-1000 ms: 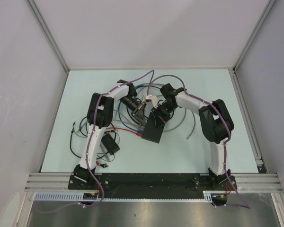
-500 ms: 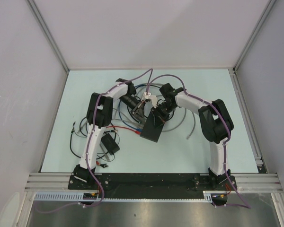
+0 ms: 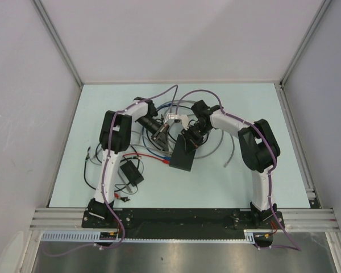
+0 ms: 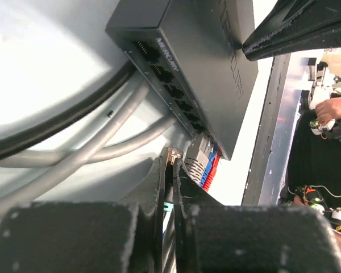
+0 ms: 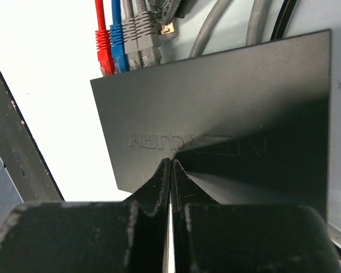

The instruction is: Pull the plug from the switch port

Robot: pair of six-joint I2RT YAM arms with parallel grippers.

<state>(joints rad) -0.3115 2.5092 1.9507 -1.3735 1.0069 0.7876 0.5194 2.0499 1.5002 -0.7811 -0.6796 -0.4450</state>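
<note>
The left arm (image 3: 115, 132) has drawn back to the left since a second ago. The left jaws are clenched on the plug (image 4: 171, 154), and its clear tip stands just apart from the switch port (image 4: 170, 88) row. The right jaws are pressed together, tips on top of the switch (image 3: 183, 152), which lies mid-worktop (image 3: 238, 182). The red, blue and grey plugs (image 5: 125, 42) sit in the end ports.

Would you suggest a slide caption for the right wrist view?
Shut right gripper presses the switch, four plugs seated along its edge.
</note>
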